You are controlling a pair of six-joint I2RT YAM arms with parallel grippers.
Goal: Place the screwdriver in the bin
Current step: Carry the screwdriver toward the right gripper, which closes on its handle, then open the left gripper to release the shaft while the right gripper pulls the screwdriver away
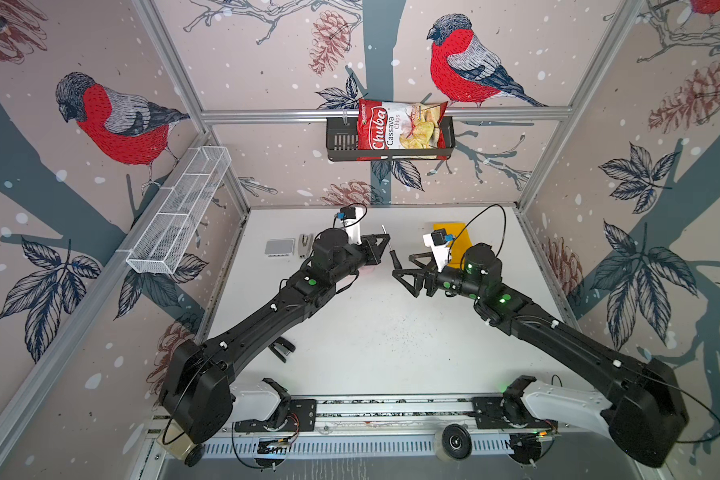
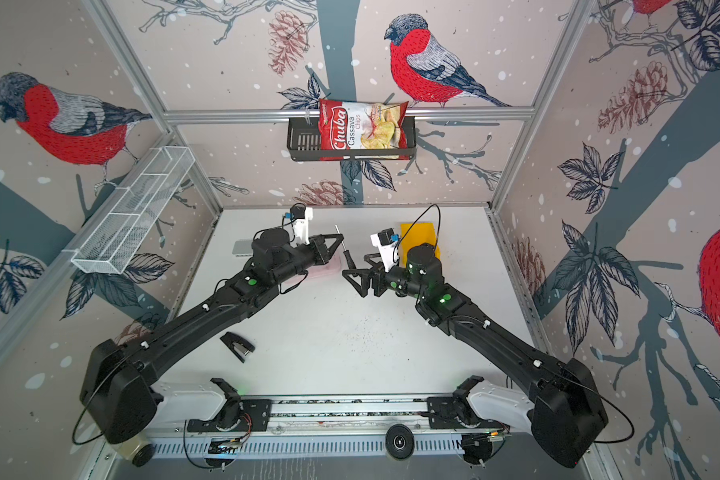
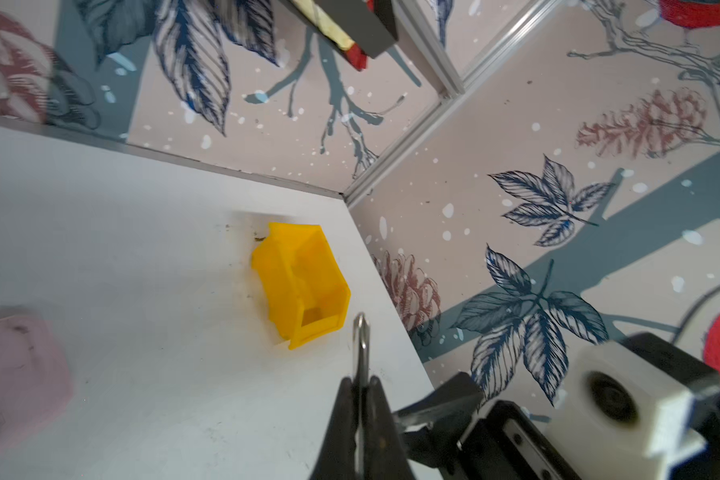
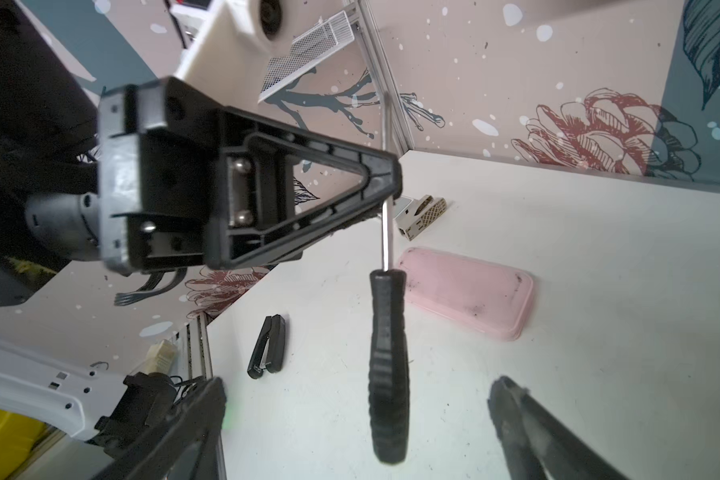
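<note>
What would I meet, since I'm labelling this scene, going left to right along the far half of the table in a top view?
In order: small grey box → grey stapler-like tool → screwdriver, pinched by the shut left end effector → yellow bin.

Red chip bag (image 1: 400,129) in the black wall basket (image 1: 341,143) — reads "Chuba Cassava Chips".

bin (image 1: 460,233) partly behind right arm (image 1: 558,328), pink case (image 3: 17,374) blurred, cropped
</note>
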